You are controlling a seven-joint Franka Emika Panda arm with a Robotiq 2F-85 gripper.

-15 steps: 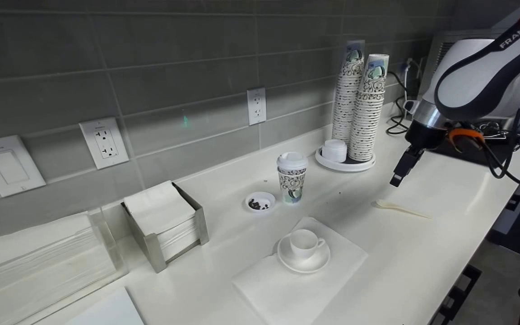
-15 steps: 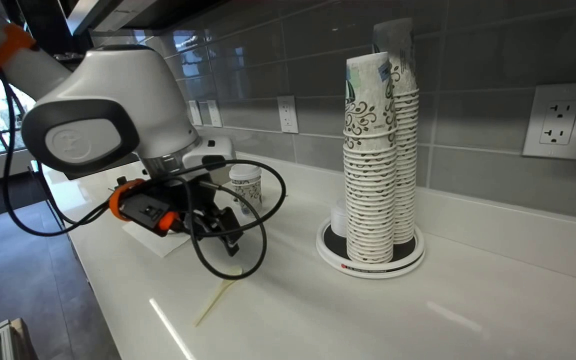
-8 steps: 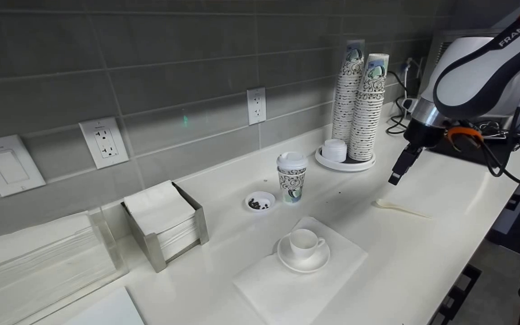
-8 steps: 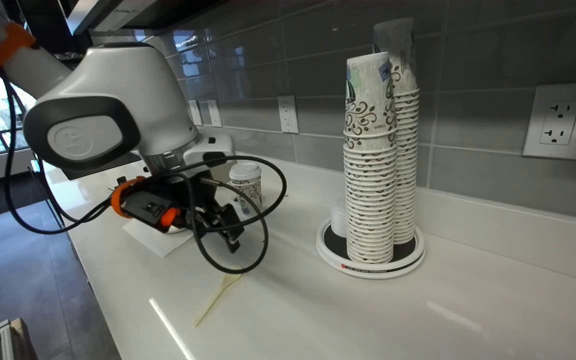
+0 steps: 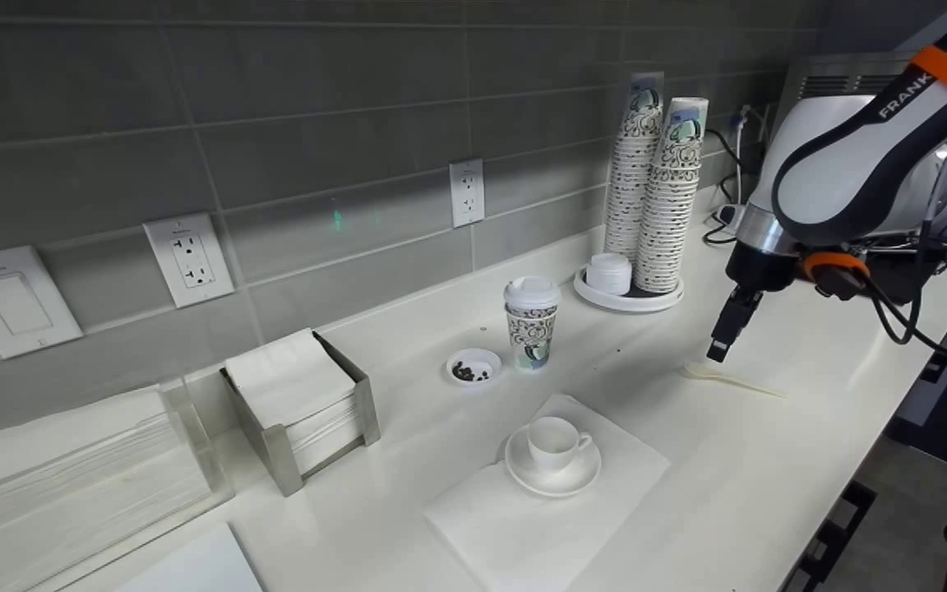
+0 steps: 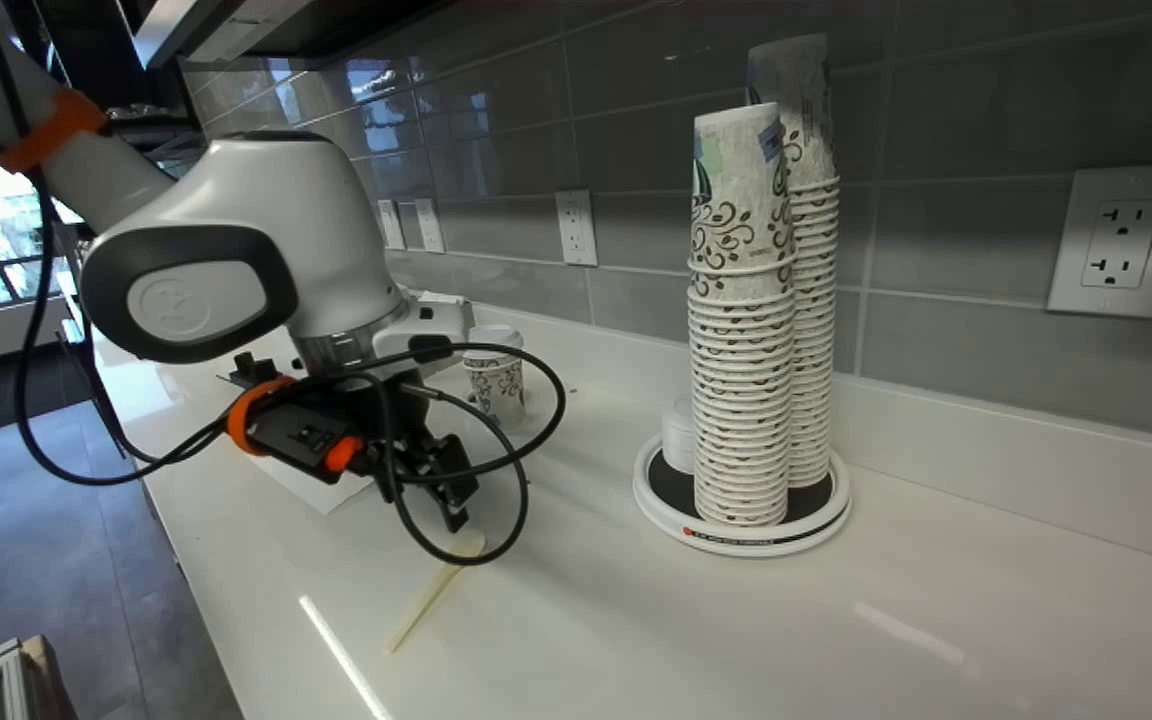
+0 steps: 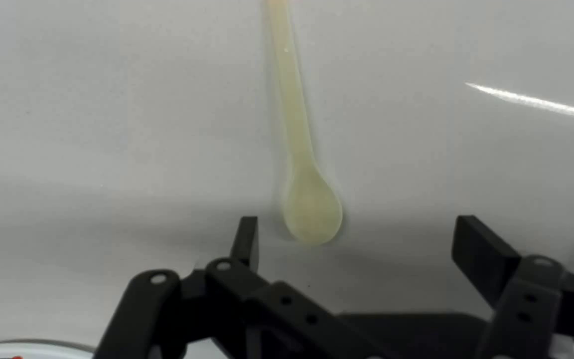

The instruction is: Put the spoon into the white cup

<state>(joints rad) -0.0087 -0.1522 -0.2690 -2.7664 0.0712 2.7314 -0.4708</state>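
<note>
The pale off-white spoon [image 7: 312, 209] lies flat on the white counter. Its bowl sits between my fingers' lines in the wrist view, nearer the left finger, and its handle runs to the top edge. It also shows in both exterior views [image 5: 736, 381] [image 6: 426, 605]. My gripper [image 7: 357, 224] is open and empty, just above the counter by the bowl end of the spoon; its tips also show in an exterior view [image 5: 718, 349]. The white cup [image 5: 548, 448] stands upright on its saucer [image 5: 557, 487]; the arm hides it in an exterior view.
A paper [image 5: 523, 530] lies under the saucer. A lidded paper cup [image 5: 533, 329] and a small dish of dark bits [image 5: 474, 367] stand near the wall. Tall cup stacks [image 5: 668, 214] stand on a round tray [image 5: 630, 302]. A napkin holder [image 5: 301, 411] is further along the wall.
My gripper first rose very slightly, then came down closer to the counter by the spoon's bowl. The spoon and the white cup have not moved.
</note>
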